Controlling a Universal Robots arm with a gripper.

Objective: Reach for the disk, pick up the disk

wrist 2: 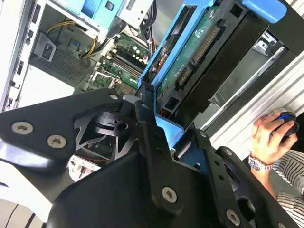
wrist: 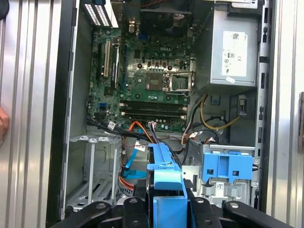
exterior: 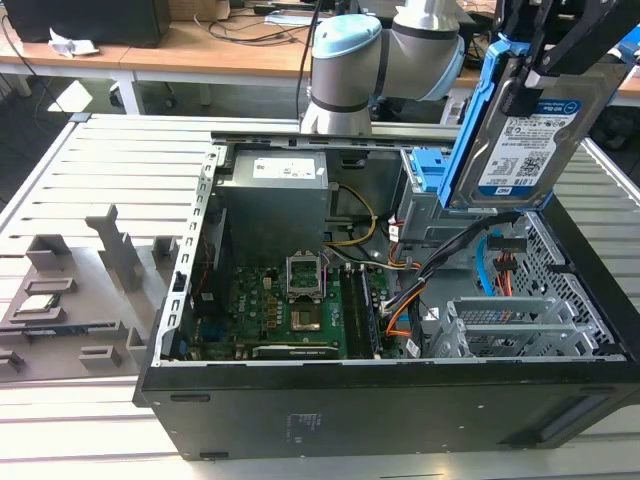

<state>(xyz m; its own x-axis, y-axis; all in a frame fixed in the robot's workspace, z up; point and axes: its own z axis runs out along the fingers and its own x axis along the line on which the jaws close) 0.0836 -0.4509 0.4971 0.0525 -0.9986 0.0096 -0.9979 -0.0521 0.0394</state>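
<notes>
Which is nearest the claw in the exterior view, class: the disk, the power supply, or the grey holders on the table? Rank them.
1. The disk, held in the claw.
2. The power supply, inside the case.
3. The grey holders, far on the exterior view's left.

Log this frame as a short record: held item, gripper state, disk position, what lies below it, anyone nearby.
held item: the disk, blue-framed, label facing the exterior view
gripper: gripper, jaws shut on the disk's upper end
disk position: lifted upright above the open computer case
below: motherboard, empty drive cage
nearby: a person's hand on a mouse
</notes>
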